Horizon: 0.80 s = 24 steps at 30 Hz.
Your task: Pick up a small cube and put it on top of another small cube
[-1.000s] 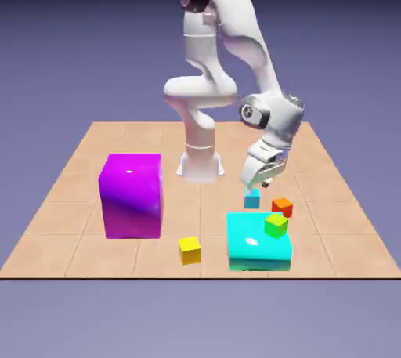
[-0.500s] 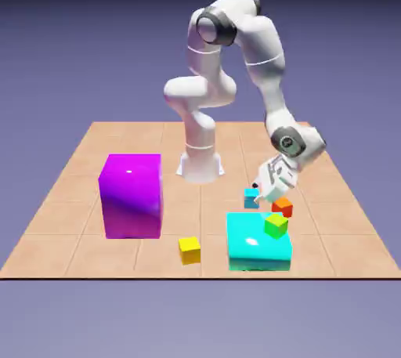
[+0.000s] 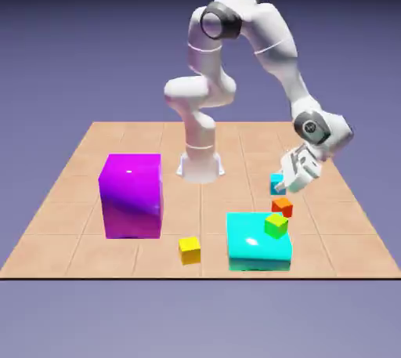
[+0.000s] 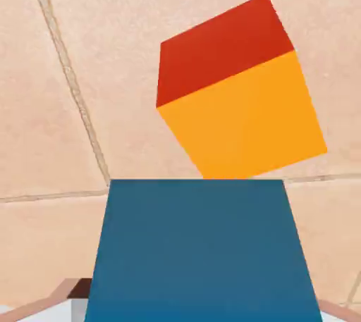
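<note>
One small cyan cube (image 3: 278, 184) sits between my claw's (image 3: 283, 188) fingers, parted just to its width, near the orange cube (image 3: 282, 207), on the exterior view's right, far beyond the flat cyan block (image 3: 258, 242).

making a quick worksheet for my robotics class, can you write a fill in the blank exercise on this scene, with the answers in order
1. The gripper has the small ____ cube between its fingertips.
2. The small green cube sits on top of the large flat ____ block.
3. The tall block at the exterior view's left is ____.
4. The small cube nearest the tall block is ____.

Missing words: cyan; cyan; purple; yellow
</note>
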Each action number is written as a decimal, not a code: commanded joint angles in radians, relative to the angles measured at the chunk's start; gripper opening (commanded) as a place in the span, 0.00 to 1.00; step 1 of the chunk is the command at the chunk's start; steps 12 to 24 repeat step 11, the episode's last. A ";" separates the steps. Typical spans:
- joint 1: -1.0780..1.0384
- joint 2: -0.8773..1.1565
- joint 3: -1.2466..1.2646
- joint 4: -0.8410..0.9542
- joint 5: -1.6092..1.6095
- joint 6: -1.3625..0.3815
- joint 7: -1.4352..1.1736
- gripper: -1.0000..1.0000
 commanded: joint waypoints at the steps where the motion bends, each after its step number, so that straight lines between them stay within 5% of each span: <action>1: 0.014 0.011 -0.010 0.036 0.008 -0.025 -0.002 0.00; 8: 0.034 0.106 -0.087 0.014 -0.064 0.066 0.053 0.00; 9: 0.034 0.106 -0.087 0.014 -0.064 0.066 0.053 1.00; 24: 0.036 0.082 -0.069 0.043 -0.034 0.023 0.034 1.00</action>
